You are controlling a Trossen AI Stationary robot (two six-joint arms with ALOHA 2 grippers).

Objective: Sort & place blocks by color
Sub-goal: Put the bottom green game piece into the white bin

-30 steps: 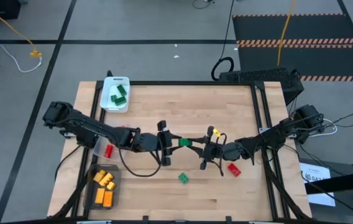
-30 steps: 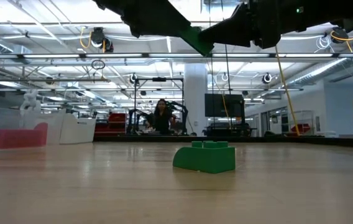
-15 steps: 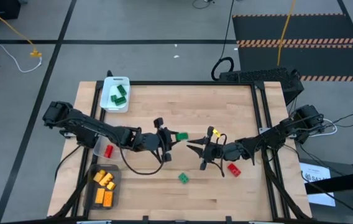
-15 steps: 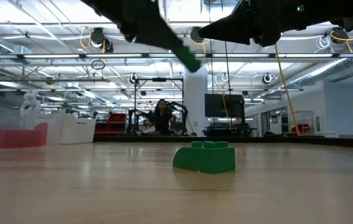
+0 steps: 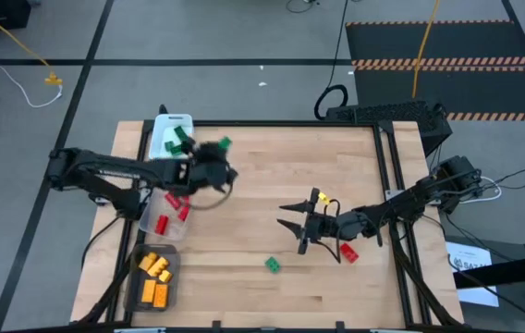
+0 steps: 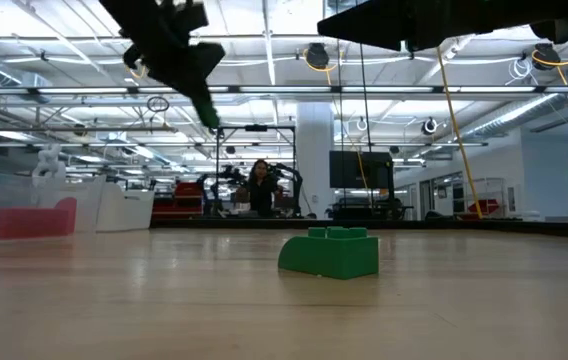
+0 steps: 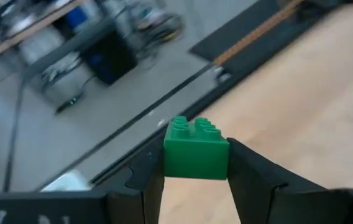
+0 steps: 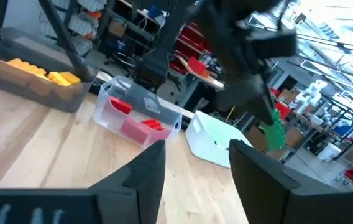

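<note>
1. High view: my left gripper point(image 5: 218, 157) is up near the white tray point(image 5: 161, 153), clamped on a green block point(image 5: 225, 143). The white tray's got green blocks, the clear tray point(image 5: 149, 220) reds, the dark tray point(image 5: 135, 285) orange ones. My right gripper point(image 5: 292, 222) sits mid-table, fingers spread, nothing in them. A loose green brick point(image 5: 272, 265) lies on the wood below it, and a red block point(image 5: 347, 252) is just by that arm.
2. Low view: that loose green brick point(image 6: 329, 252) sits flat on the table point(image 6: 114, 300), both arms overhead.
3. Left wrist: green block point(image 7: 196, 149) pinched between my fingers point(image 7: 251, 180), studs up.
4. Right wrist: fingers point(image 8: 148, 171) apart, empty, facing all three trays.
</note>
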